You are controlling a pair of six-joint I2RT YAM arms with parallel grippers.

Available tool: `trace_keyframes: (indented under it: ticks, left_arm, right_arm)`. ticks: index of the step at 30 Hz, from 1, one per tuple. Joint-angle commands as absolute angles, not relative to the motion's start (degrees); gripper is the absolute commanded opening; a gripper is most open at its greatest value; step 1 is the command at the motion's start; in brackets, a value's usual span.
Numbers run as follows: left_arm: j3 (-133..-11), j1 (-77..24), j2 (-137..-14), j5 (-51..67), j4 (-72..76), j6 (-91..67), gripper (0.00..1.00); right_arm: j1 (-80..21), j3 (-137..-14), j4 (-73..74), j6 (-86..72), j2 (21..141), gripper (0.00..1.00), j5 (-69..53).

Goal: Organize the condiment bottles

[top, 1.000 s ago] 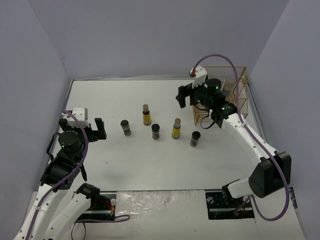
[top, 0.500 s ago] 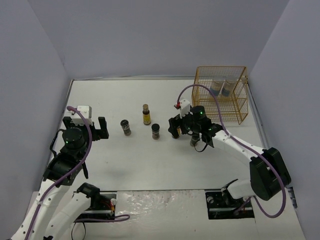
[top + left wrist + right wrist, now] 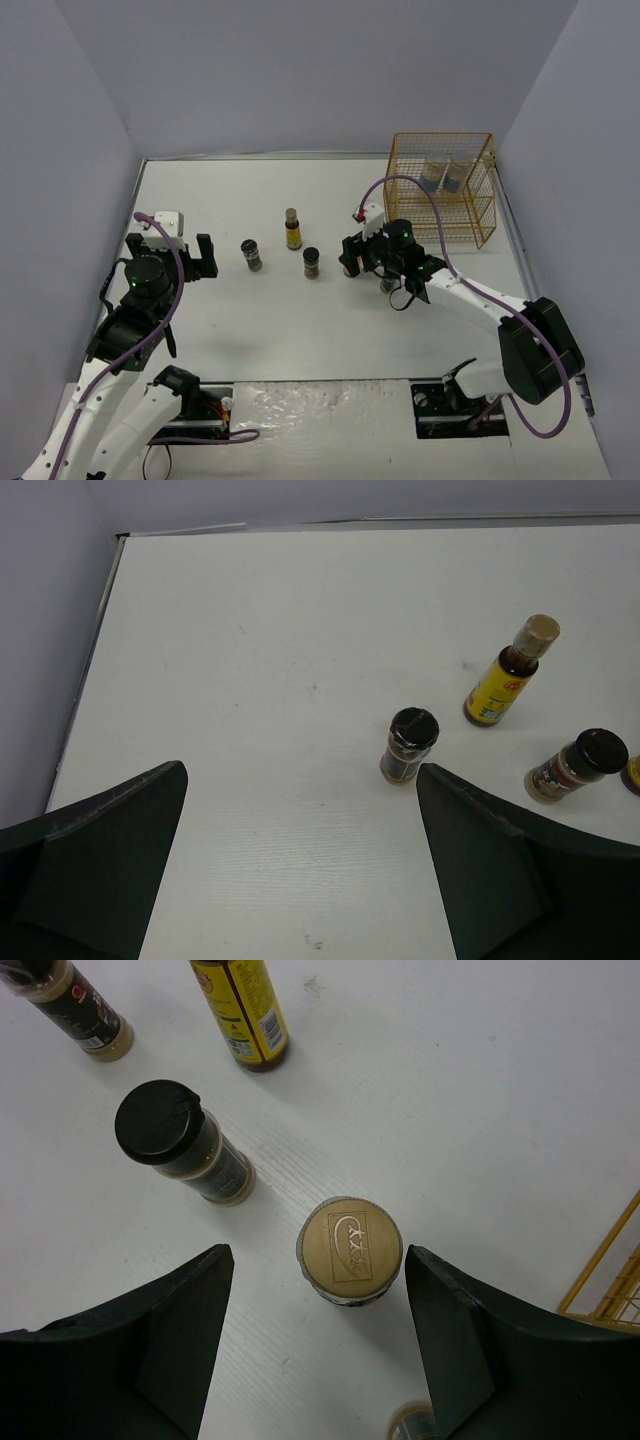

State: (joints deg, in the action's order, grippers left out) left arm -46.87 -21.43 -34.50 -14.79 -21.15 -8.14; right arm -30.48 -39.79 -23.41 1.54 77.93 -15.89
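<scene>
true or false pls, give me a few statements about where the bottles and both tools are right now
1. Two white jars stand inside the yellow wire rack. True.
2. The right tool is shut on a black-lidded jar. False: it is open, its fingers either side of a tan-capped bottle, with gaps showing.
3. The left tool is open with nothing between its fingers. True.
4. Every bottle is already in the rack. False: two dark jars, among others, stand on the table.
</scene>
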Motion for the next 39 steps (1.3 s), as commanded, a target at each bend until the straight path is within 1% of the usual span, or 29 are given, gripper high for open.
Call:
trace_keyframes:
  ticks: [1, 4, 8, 10, 15, 20, 23, 26, 29, 33, 39]
  left_arm:
    - [-48.8, -21.7, -35.1, -14.1, -18.4, -8.3, 0.97]
    - [-48.7, -21.8, -35.1, -14.1, -18.4, -8.3, 0.97]
    - [-48.7, -21.8, -35.1, -14.1, -18.4, -8.3, 0.97]
    - [-48.7, -21.8, -35.1, -14.1, -18.5, -8.3, 0.97]
    - [-48.7, -21.9, -35.0, -14.0, -18.5, -8.3, 0.97]
    - [-48.7, -21.8, -34.8, -14.1, -18.4, -8.3, 0.97]
    - [-48.7, -21.9, -34.7, -14.1, -18.5, -8.3, 0.97]
    - [-48.7, -21.9, -34.7, -14.1, -18.4, -8.3, 0.97]
    - [-48.7, -21.9, -34.7, -14.1, -18.4, -8.3, 0.97]
    - [-48.7, -21.9, -34.6, -14.1, -18.4, -8.3, 0.97]
    - [-48.8, -22.0, -34.6, -14.2, -18.5, -8.3, 0.97]
  right_arm:
    - [-30.8, -40.0, -30.1, 1.1, 78.0, 0.66, -14.6]
    - [-30.8, -39.6, -31.4, 1.1, 78.3, 0.64, -14.0]
    - [-30.8, -39.6, -32.0, 1.1, 78.6, 0.58, -13.4]
    - [-30.8, -39.6, -32.2, 1.1, 78.1, 0.53, -12.8]
    - [-30.8, -38.9, -32.1, 1.0, 77.0, 0.44, -11.6]
    - [-30.8, -38.5, -31.7, 1.3, 75.7, 0.31, -10.5]
    - [-30.8, -38.6, -31.4, 1.4, 74.7, 0.21, -10.1]
    - [-30.8, -39.4, -30.6, 1.2, 73.6, 0.09, -10.4]
    - [-30.8, -42.0, -28.5, 0.8, 71.9, 0.01, -11.2]
    - [-30.8, -47.2, -22.8, 0.5, 69.5, 0.00, -9.3]
    - [-28.9, -58.4, -14.2, 1.7, 67.3, 0.00, 1.7]
